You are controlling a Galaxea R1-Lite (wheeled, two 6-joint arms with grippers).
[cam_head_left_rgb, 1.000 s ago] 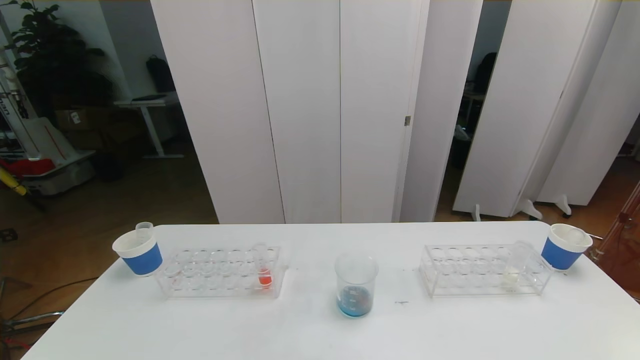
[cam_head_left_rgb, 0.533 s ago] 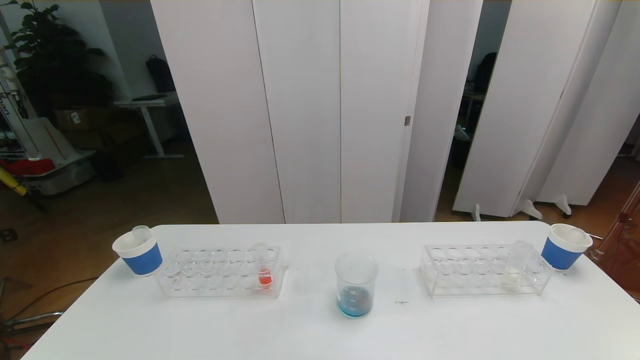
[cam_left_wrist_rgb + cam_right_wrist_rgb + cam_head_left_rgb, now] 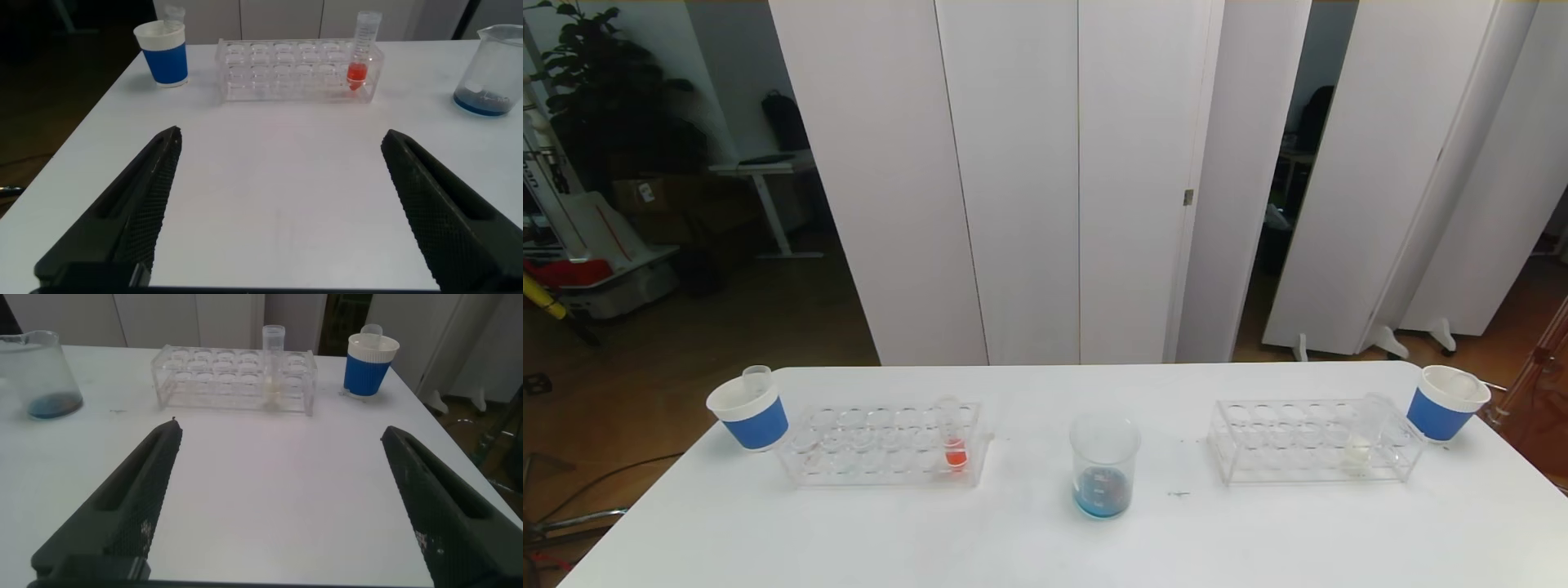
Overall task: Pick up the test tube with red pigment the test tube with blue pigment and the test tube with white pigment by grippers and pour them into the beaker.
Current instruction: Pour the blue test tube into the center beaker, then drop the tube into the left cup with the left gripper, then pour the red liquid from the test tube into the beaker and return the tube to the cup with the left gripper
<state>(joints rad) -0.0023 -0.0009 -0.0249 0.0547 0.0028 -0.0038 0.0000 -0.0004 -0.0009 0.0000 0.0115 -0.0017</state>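
Note:
The beaker (image 3: 1104,465) stands mid-table with a little blue liquid at its bottom. The test tube with red pigment (image 3: 952,441) stands upright at the right end of the left rack (image 3: 882,445). The test tube with white pigment (image 3: 1364,437) stands in the right rack (image 3: 1311,441). No tube holding blue liquid is in view. Neither gripper shows in the head view. My left gripper (image 3: 281,135) is open and empty over bare table, well short of the red tube (image 3: 362,57). My right gripper (image 3: 281,429) is open and empty, short of the white tube (image 3: 274,363).
A blue-and-white paper cup (image 3: 750,412) at the left corner holds an empty clear tube (image 3: 757,377). A second such cup (image 3: 1445,402) stands at the far right by the table edge. White panels stand behind the table.
The empty tube in the left cup shifts slightly. Nothing else has moved.

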